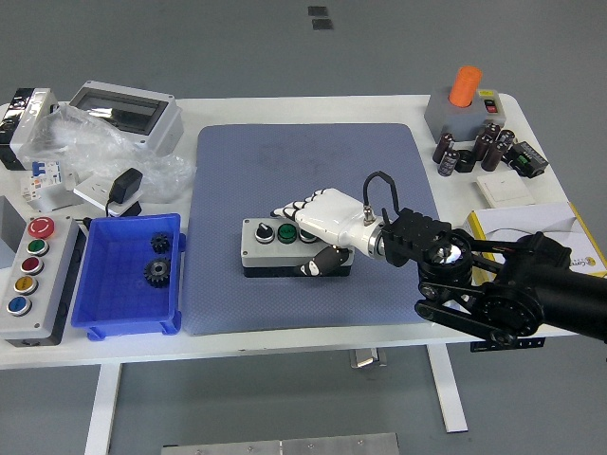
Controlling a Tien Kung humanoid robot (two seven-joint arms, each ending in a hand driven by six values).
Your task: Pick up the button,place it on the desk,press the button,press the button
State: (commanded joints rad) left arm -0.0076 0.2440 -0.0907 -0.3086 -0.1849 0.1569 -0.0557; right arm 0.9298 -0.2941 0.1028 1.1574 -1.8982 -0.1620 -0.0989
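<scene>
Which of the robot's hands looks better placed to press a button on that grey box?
The right hand, probably: it already grips the button box on the blue mat. No left hand shows in the picture.

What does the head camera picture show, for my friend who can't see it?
A robot's white right hand grips a grey button box with a black knob and green buttons, on a blue mat on a white table. A blue bin holding two black gears sits to its left.
</scene>
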